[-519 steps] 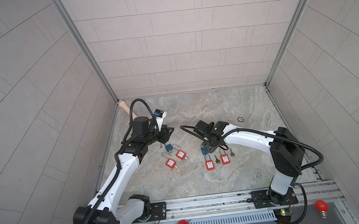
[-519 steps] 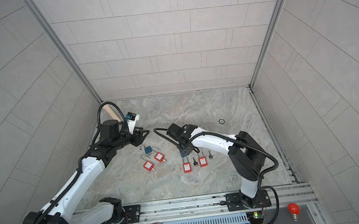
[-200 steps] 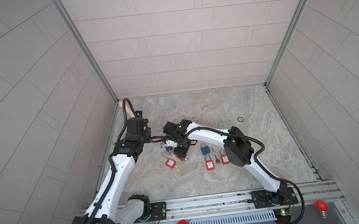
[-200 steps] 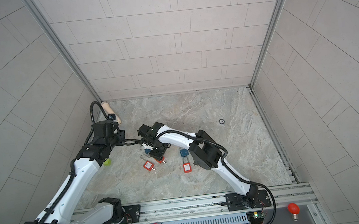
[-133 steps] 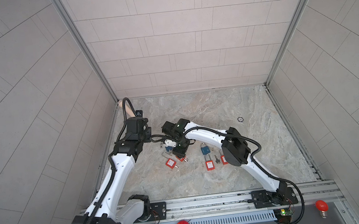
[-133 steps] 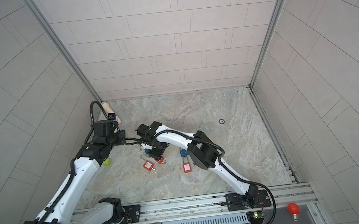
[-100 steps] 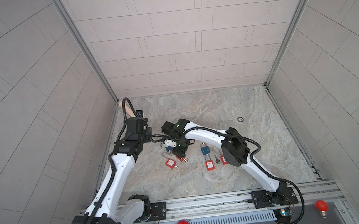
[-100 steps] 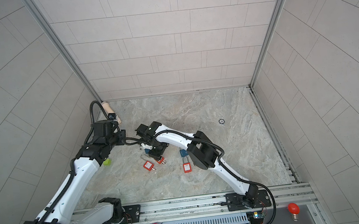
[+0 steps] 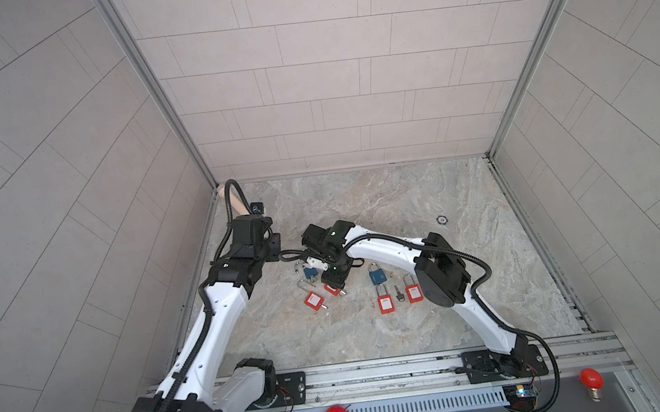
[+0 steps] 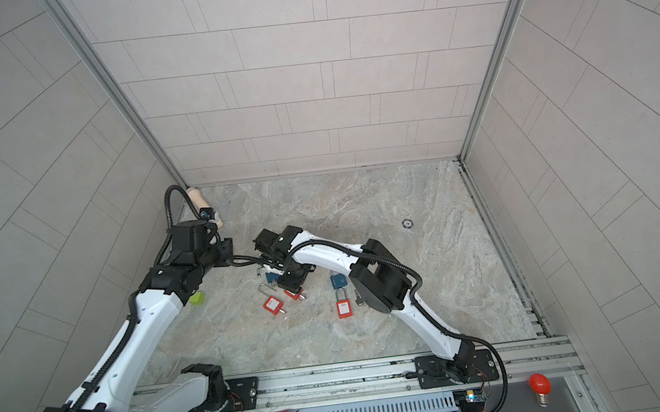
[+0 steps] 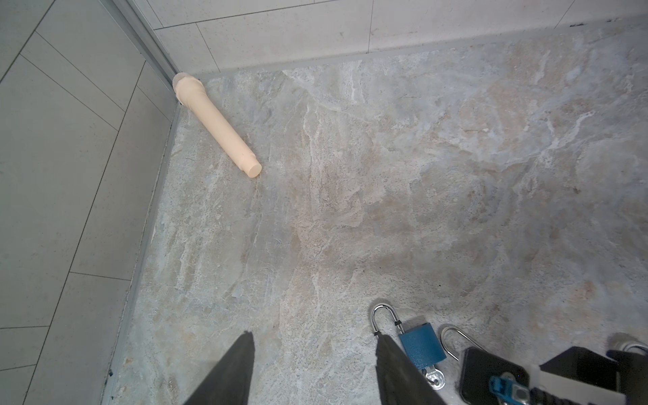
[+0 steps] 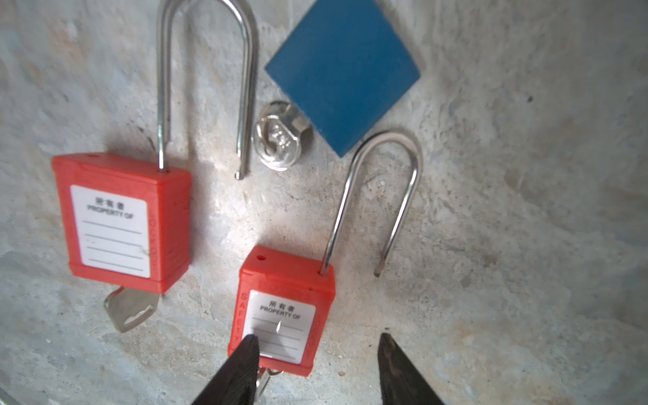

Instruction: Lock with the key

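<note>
The red padlock (image 12: 285,280) lies flat on the marble floor (image 9: 375,336), label side up. It has a red plastic body and a white sticker printed "PROPERTY OF" above blank lines. Its long steel shackle (image 12: 400,217) stands open, with 1 leg seated in the body and the free end clear of it. A silver key (image 12: 266,377) pokes out of the end opposite the shackle, mostly hidden behind a finger.

The right gripper (image 12: 315,354) hangs directly over this padlock with its 2 dark fingers (image 12: 403,375) about halfway apart. 1 tip overlaps the sticker and the other is over bare floor beside the body, so nothing is gripped.

Just beside the red padlock lies a second red padlock (image 12: 122,224) of the same kind, also with its shackle open and a flat key bow (image 12: 129,312) sticking out of its base. Just past the red padlock's shackle arch lies a blue padlock (image 12: 343,73) with a round-headed key (image 12: 278,136) at its edge.

The left gripper (image 11: 312,368) is on the far side of that blue padlock from the red padlock. It is also about halfway open, with only floor between its fingers, and it holds nothing.

In a top view, well to the right of the red padlock, lie another blue lock (image 9: 378,277) and 2 more red locks (image 9: 384,303) (image 9: 412,293) with a small dark key (image 9: 398,291) between them. A green block (image 10: 197,298) sits to the red padlock's left, and a beige microphone (image 11: 217,124) lies far off in the back corner.
</note>
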